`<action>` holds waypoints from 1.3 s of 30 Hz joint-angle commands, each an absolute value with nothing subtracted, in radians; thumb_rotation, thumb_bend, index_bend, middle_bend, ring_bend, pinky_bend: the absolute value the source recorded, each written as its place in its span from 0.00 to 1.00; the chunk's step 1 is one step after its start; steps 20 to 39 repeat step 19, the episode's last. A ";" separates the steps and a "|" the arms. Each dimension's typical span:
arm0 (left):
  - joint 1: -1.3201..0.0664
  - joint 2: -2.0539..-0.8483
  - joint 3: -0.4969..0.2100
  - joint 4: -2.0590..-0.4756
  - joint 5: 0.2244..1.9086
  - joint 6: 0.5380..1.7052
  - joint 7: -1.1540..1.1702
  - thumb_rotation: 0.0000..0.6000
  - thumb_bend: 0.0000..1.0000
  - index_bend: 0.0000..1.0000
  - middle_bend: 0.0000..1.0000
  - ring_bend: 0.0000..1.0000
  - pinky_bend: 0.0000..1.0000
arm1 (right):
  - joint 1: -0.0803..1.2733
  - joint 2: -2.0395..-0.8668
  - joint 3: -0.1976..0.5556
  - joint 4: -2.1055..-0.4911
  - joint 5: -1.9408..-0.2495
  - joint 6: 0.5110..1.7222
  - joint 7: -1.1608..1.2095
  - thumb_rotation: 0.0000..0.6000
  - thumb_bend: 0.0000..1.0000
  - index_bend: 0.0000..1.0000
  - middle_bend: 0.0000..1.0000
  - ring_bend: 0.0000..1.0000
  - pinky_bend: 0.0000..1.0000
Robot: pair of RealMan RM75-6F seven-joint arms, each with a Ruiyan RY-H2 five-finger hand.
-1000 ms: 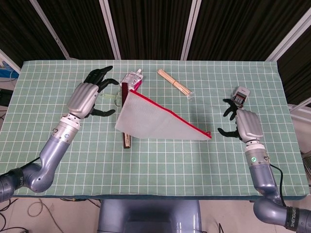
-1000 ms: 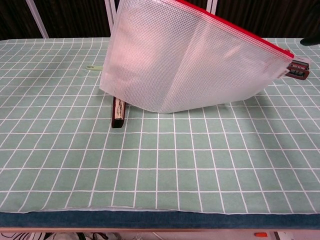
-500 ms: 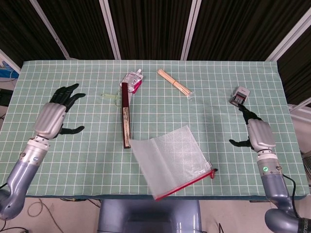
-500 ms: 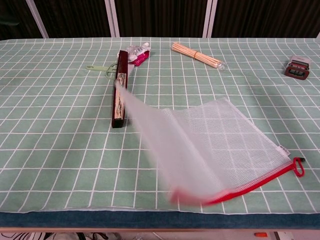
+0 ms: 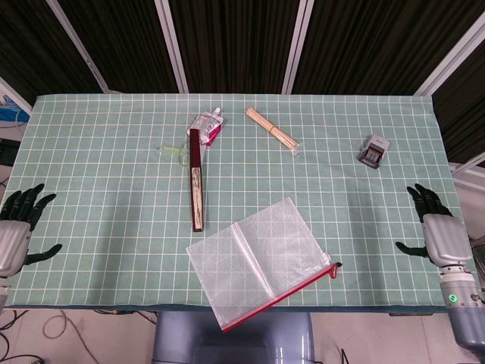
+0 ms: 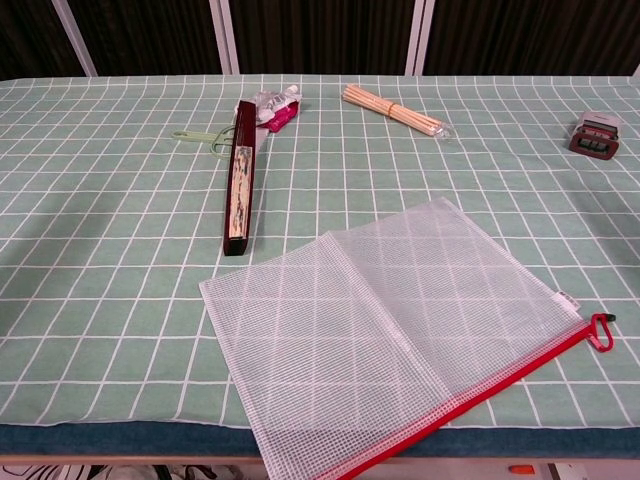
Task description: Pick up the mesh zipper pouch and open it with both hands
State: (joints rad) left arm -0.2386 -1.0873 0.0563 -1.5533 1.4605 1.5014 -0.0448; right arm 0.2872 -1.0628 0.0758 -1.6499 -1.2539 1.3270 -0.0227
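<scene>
White translucent mesh zipper pouch with red zip edge (image 5: 258, 262) (image 6: 400, 335) lies flat near the front edge of the green grid-patterned table mat (image 5: 91, 167), one corner overhanging it; red pull tab at its right end. Nothing touches it. Left hand (image 5: 17, 231) sits at the far left table edge, fingers spread, holding nothing. Right hand (image 5: 438, 231) at the far right edge, likewise spread and empty. Dark wooden folded fan (image 5: 196, 178) (image 6: 240, 180) lies just behind the pouch, apart from it.
</scene>
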 commanded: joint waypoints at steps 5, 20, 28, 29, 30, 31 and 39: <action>-0.180 -1.091 0.049 -1.533 1.468 1.562 -0.048 1.00 0.07 0.00 0.00 0.00 0.00 | 0.215 -1.075 0.041 -1.568 -1.306 1.394 0.007 1.00 0.11 0.00 0.00 0.00 0.21; -0.144 -1.134 -0.018 -1.519 1.431 1.574 -0.009 1.00 0.07 0.00 0.00 0.00 0.00 | 0.177 -1.096 0.095 -1.568 -1.280 1.418 0.024 1.00 0.11 0.00 0.00 0.00 0.21; -0.144 -1.134 -0.018 -1.519 1.431 1.574 -0.009 1.00 0.07 0.00 0.00 0.00 0.00 | 0.177 -1.096 0.095 -1.568 -1.280 1.418 0.024 1.00 0.11 0.00 0.00 0.00 0.21; -0.144 -1.134 -0.018 -1.519 1.431 1.574 -0.009 1.00 0.07 0.00 0.00 0.00 0.00 | 0.177 -1.096 0.095 -1.568 -1.280 1.418 0.024 1.00 0.11 0.00 0.00 0.00 0.21; -0.144 -1.134 -0.018 -1.519 1.431 1.574 -0.009 1.00 0.07 0.00 0.00 0.00 0.00 | 0.177 -1.096 0.095 -1.568 -1.280 1.418 0.024 1.00 0.11 0.00 0.00 0.00 0.21; -0.144 -1.134 -0.018 -1.519 1.431 1.574 -0.009 1.00 0.07 0.00 0.00 0.00 0.00 | 0.177 -1.096 0.095 -1.568 -1.280 1.418 0.024 1.00 0.11 0.00 0.00 0.00 0.21; -0.144 -1.134 -0.018 -1.519 1.431 1.574 -0.009 1.00 0.07 0.00 0.00 0.00 0.00 | 0.177 -1.096 0.095 -1.568 -1.280 1.418 0.024 1.00 0.11 0.00 0.00 0.00 0.21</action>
